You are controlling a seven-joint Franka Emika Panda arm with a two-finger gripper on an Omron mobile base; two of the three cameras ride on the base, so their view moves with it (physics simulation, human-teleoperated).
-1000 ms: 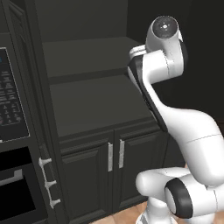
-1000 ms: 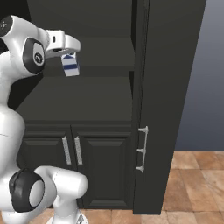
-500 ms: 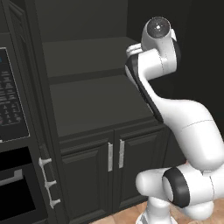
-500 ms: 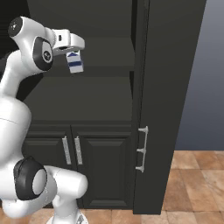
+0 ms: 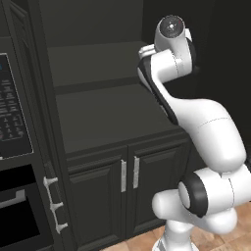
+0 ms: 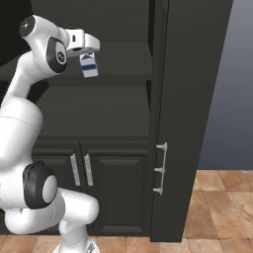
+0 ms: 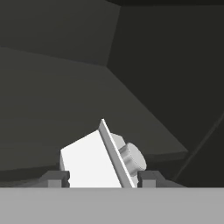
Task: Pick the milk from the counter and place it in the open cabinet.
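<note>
The milk (image 6: pixel 89 64), a small white carton with blue markings, hangs from my gripper (image 6: pixel 85 51), which is shut on its top. It is held in the air in front of the open cabinet (image 6: pixel 111 106), above the broad lower shelf and level with the upper shelf. In the hand view the carton's white top and round cap (image 7: pixel 99 160) sit between my two dark fingertips (image 7: pixel 55 178), with my gripper (image 7: pixel 103 180) facing the dark shelf interior. In the left base view my own arm covers the hand in front of the open cabinet (image 5: pixel 98 115). The counter is out of view.
Below the shelves are two panelled doors with silver handles (image 5: pixel 129 174). A black oven column with a control panel (image 5: pixel 11 117) stands to the left. A tall dark side panel with a silver handle (image 6: pixel 161 168) rises at the right, over brown floor tiles (image 6: pixel 220 197).
The arm has stretched upward and forward, carrying the milk slightly higher and closer to the cabinet shelves. The grip on the carton is unchanged.
</note>
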